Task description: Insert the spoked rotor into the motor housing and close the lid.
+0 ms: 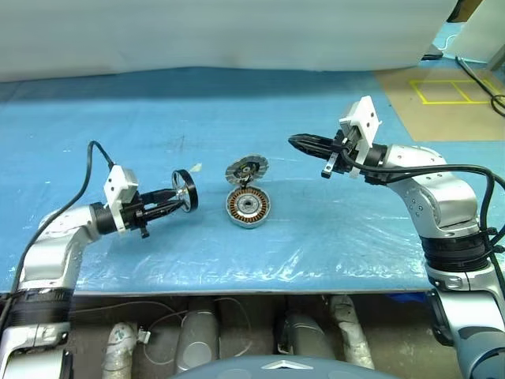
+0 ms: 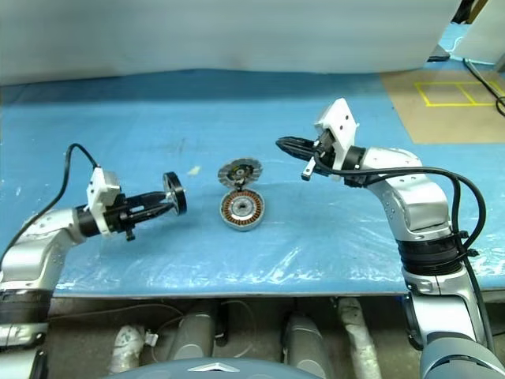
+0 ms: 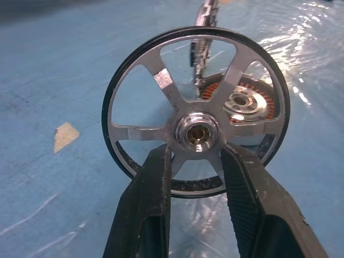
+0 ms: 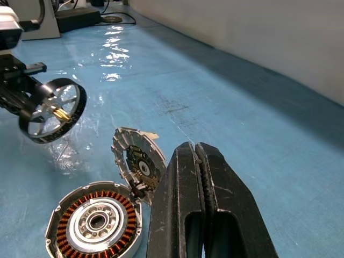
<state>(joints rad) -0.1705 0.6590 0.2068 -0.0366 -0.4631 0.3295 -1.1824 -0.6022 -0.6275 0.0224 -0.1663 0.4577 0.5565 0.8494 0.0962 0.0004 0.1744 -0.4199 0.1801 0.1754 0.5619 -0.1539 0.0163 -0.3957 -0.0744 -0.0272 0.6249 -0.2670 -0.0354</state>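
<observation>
Worktop point(image 1: 237, 110) under a blue plastic sheet, pale wall behind. Left pincer point(image 1: 175, 199): pinching the spoked rotor point(image 1: 185, 190) at its hub, wheel upright and raised off the sheet, left of the other parts. Motor housing point(image 1: 248, 207): flat at centre, copper windings up. Lid point(image 1: 246, 169): tilted on edge, touching the housing's far rim. Right pincer point(image 1: 298, 141): pressed together, empty, raised to the right of the lid.

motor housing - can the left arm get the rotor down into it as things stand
Probably yes. The left gripper holds the spoked rotor off the table beside the motor housing, whose open top faces up. The lid stands tilted at its far edge, and the shut right gripper hangs off to the side.
</observation>
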